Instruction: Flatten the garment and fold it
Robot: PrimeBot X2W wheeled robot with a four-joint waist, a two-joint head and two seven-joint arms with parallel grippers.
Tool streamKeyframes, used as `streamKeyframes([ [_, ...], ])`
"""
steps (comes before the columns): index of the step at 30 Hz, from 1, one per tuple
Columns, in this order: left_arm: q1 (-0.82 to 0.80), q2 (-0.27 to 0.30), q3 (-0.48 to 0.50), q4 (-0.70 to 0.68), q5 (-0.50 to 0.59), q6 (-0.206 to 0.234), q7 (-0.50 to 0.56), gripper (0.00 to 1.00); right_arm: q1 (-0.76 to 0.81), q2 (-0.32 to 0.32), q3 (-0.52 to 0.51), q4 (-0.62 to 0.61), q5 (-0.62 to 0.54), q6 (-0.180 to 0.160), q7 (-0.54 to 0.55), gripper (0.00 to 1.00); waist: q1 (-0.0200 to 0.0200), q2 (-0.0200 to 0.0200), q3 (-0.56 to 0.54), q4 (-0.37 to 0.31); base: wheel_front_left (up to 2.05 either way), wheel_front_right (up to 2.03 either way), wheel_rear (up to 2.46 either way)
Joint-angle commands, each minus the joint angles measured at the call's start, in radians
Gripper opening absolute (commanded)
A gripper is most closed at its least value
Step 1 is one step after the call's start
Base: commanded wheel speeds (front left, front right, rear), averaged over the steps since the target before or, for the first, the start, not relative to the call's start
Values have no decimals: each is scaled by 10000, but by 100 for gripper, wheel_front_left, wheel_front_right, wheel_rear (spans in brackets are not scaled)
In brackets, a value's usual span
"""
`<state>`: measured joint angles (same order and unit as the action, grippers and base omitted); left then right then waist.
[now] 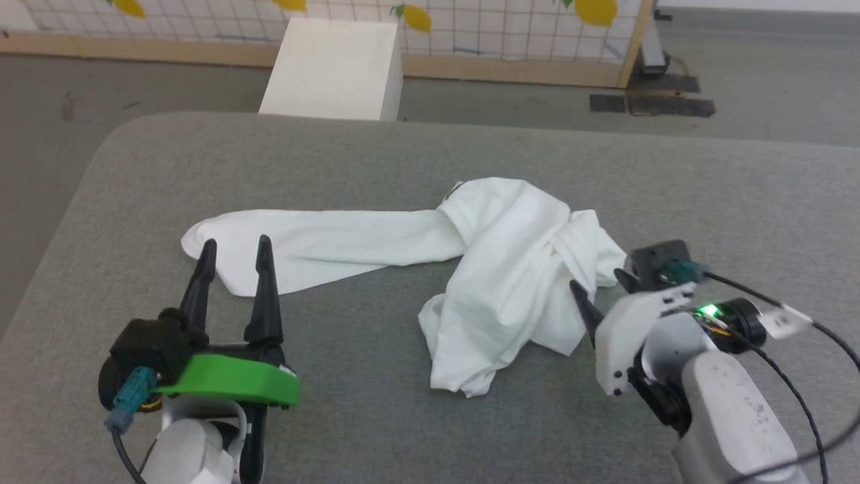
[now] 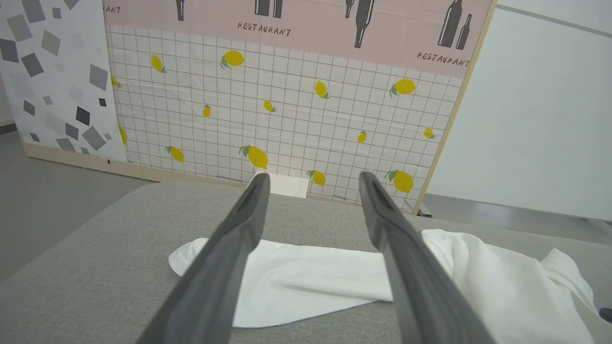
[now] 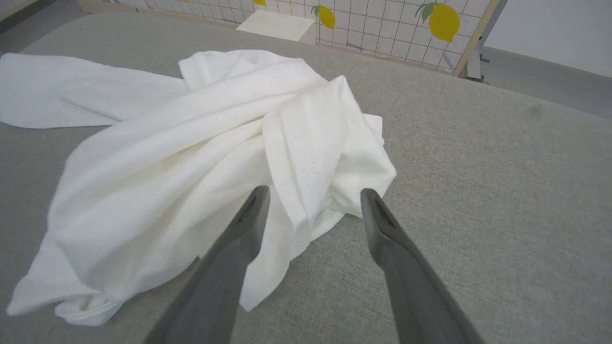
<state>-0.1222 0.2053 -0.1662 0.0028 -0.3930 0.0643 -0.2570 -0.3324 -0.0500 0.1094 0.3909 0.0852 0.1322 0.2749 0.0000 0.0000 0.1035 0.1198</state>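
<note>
On the desk (image 1: 336, 154), shirt (image 1: 510, 269) lies crumpled (one sleeve stretched out); flattening and folding both remain. Left gripper (image 1: 236, 240) and right gripper (image 1: 596, 279): fingers (image 2: 229, 253) spread, empty.

Bright, even, diffuse light from overhead; no hard shadows. Thin soft shadow under the garment (image 1: 510, 269) folds along its near edge on the grey surface (image 1: 376, 154). White fabric close to blown out in head view, creases faint. Green lamp (image 1: 707, 311) glows on right wrist. Wrist views wide-angle: surface's far edge bows, fingers (image 2: 224, 258) near the lens slightly soft. Head view mildly grainy.
</note>
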Motion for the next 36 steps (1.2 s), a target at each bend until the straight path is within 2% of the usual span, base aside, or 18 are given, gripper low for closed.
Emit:
streamKeyframes([
  [1, 147, -178, 148, -23, 189, -178, -45, 100, -247, -3, 113, 119, -175, -15, 482, 100, 0, 0, 353, 399, 0, 0, 0],
  [6, 252, -804, 737, 156, 678, -839, -46, 100, -601, -3, 100, 307, -677, -15, 1668, 100, 0, 0, 586, 721, 0, 0, 0],
  [7, 262, -875, 852, 182, 756, -935, -46, 100, -618, -3, 81, 263, -550, -15, 1631, 21, 0, 0, 600, 717, 0, 0, 0],
  [8, 269, -921, 941, 196, 824, -1003, -46, 100, -635, -3, 111, 220, -462, -15, 1570, 0, 0, 0, 602, 689, 0, 0, 0],
  [11, 295, -1076, 1185, 209, 1029, -1193, -46, 100, -601, -3, 91, 7, -20, -15, 1272, 0, 0, 0, 513, 520, 0, 0, 0],
  [16, 381, -1263, 1359, 348, 1157, -1457, -47, 100, -310, -3, -828, -935, 893, -15, 731, 0, 0, 0, 231, 31, 0, 0, 0],
  [21, 473, -1374, 1430, 480, 1257, -1629, -47, 100, 781, -3, -2588, -2711, 1070, -15, 721, 0, 0, 0, -58, -623, 0, 0, 0],
  [27, 588, -1445, 1538, 642, 1229, -1735, -47, 100, 2921, -3, -4826, -4126, 1533, -15, 1384, 0, 0, 0, -238, -1272, 0, 0, 0],
  [32, 587, -1476, 1556, 742, 1238, -1798, -47, 100, 3871, -3, -6959, -3796, 1488, -15, 1399, 0, 0, 0, -252, -1570, 0, 0, 0],
  [36, 614, -1490, 1569, 851, 1235, -1833, -47, 100, 3880, -3, -7424, -3012, 1619, -15, 1199, 0, 0, 0, -286, -1671, 0, 0, 0],
])
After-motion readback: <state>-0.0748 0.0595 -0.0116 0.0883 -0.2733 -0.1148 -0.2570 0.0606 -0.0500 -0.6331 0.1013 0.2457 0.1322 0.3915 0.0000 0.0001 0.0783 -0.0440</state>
